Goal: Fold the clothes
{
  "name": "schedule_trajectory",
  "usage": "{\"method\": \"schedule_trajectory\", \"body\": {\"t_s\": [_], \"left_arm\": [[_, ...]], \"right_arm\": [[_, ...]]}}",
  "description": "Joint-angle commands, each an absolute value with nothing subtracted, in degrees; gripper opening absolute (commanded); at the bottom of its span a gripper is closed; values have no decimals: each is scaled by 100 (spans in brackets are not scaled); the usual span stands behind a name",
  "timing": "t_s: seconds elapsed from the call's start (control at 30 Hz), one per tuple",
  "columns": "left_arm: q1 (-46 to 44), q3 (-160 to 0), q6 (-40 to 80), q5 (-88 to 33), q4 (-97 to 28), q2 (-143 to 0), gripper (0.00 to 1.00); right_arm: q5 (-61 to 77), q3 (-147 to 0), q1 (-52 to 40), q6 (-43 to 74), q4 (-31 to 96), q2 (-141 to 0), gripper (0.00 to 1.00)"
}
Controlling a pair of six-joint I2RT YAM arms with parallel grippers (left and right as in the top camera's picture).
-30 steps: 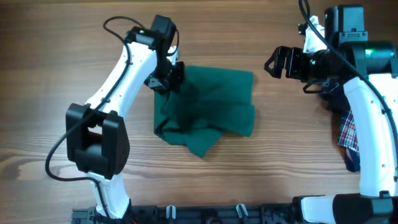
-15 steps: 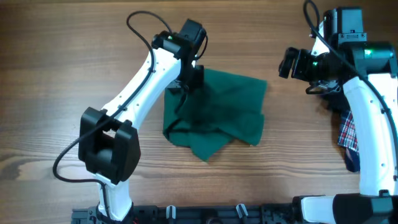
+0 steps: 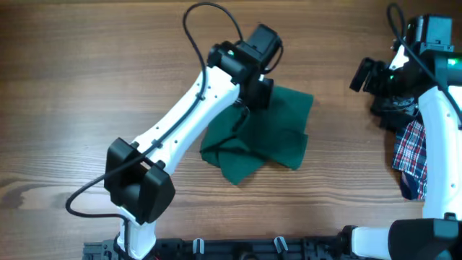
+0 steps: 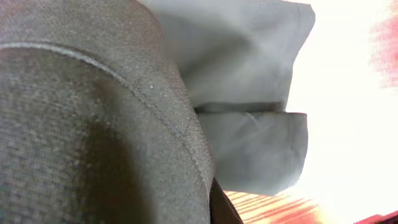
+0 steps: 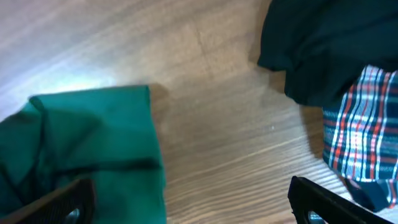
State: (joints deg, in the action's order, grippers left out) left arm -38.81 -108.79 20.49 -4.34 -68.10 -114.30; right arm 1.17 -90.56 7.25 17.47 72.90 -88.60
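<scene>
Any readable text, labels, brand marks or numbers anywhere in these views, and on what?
None can be read. The green garment is plain. The plaid garment and the black garment show no tag or print. The left arm and right arm show no lettering.

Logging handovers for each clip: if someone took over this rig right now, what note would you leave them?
Left gripper: down on the far-left corner of the green garment, apparently clamped on it. Cloth fills its camera and hides the fingers. The garment has slid right with it over the last second.
Right gripper: open, empty, off to the garment's right, near the black garment and plaid garment.
Done: garment lies bunched in rough overlapping layers, with no neat fold.
Left: flatten it, then fold squarely.
</scene>
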Motion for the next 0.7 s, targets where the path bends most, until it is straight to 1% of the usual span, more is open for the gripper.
{"method": "schedule_trajectory", "body": {"t_s": [0.0, 0.13, 0.4, 0.57, 0.67], "left_arm": [[-4106, -10989, 2038, -486, -6740, -11351, 4], [-4307, -10989, 2038, -489, -6541, -11524, 4], [-4602, -10989, 1994, -701, -6230, -12210, 4], [-4759, -10989, 1975, -701, -5944, -12228, 4], [-4864, -10989, 1903, -701, -5843, -12228, 4]], "right_arm": [[355, -8788, 742, 1651, 7190, -8873, 100], [604, -8772, 742, 1647, 7159, -8873, 100], [602, -8772, 742, 1649, 7183, -8873, 100], [591, -8772, 762, 1649, 7159, -8873, 100], [510, -8772, 934, 1691, 7144, -8873, 100]]}}
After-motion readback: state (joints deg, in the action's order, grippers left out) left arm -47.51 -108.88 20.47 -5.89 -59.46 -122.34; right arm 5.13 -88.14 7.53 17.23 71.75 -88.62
